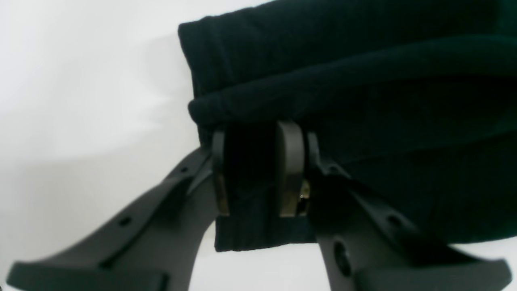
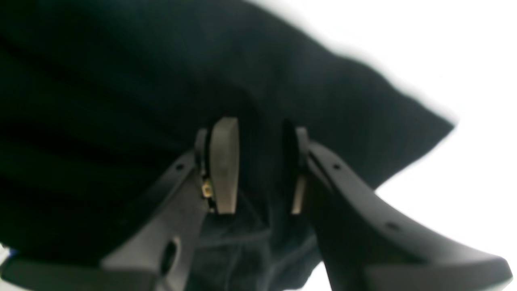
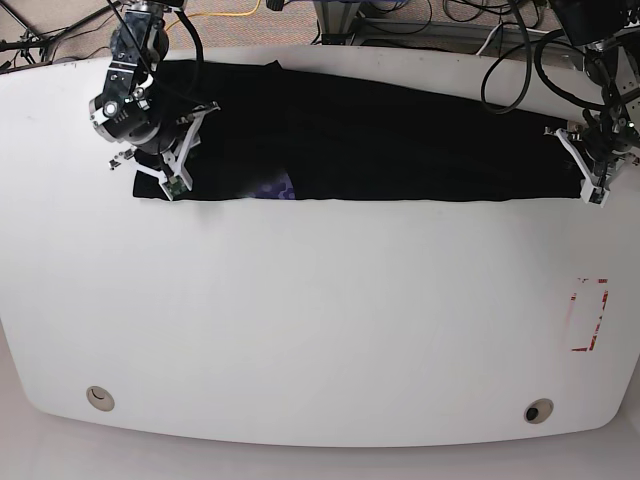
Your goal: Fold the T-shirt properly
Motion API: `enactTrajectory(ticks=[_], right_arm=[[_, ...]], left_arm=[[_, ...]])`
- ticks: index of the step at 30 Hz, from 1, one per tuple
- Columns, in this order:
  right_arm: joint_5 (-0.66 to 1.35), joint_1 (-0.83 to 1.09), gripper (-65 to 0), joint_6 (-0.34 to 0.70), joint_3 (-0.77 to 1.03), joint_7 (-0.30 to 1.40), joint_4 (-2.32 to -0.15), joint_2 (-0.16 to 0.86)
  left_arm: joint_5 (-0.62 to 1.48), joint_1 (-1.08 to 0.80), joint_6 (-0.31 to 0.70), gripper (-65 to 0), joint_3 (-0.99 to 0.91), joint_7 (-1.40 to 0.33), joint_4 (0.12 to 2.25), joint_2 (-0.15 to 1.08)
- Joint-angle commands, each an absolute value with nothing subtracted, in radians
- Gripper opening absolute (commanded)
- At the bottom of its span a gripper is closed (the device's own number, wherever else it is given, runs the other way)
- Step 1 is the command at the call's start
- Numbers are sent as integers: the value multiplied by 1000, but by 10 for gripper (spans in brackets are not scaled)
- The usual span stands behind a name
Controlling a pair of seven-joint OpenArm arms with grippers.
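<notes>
The black T-shirt (image 3: 400,140) lies as a long folded band across the far half of the white table (image 3: 320,320). A small blue-purple bit of print (image 3: 275,188) peeks out at its near edge. My left gripper (image 3: 592,188) is at the band's right end. Seen from the left wrist, that gripper (image 1: 254,173) is shut on a corner of the black cloth (image 1: 363,81). At the band's left end is my right gripper (image 3: 168,185). The right wrist view shows it (image 2: 260,169) shut on a bunched fold of the cloth (image 2: 121,81).
A red-and-white rectangular mark (image 3: 588,315) is on the table near its right edge. Two round holes (image 3: 98,398) (image 3: 538,411) sit near the front edge. Cables (image 3: 400,20) run behind the table's far edge.
</notes>
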State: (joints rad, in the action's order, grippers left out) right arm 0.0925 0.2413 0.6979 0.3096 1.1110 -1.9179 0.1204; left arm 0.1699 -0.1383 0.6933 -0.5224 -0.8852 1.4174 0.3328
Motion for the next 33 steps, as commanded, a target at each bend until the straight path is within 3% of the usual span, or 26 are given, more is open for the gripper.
enactTrajectory(ticks=[1,8,20,33], right_arm=[[116,268,-477,698,325,1092,-1960,136],[133,361,-477,698,395,1090,-1982,136],[361,463,-477,698,542,1090,-2028,140],[691,475,-477,698,516,1092,-2025,136]], left_arm=[[93,-162,698,-510,-510,-987,1382,320],[93,-162,698,-510,-510,-987,1382,318],[93,-160,698,-510,-507,-986,1382,318],[93,-160,698,-510,-506,-986,1386,317]])
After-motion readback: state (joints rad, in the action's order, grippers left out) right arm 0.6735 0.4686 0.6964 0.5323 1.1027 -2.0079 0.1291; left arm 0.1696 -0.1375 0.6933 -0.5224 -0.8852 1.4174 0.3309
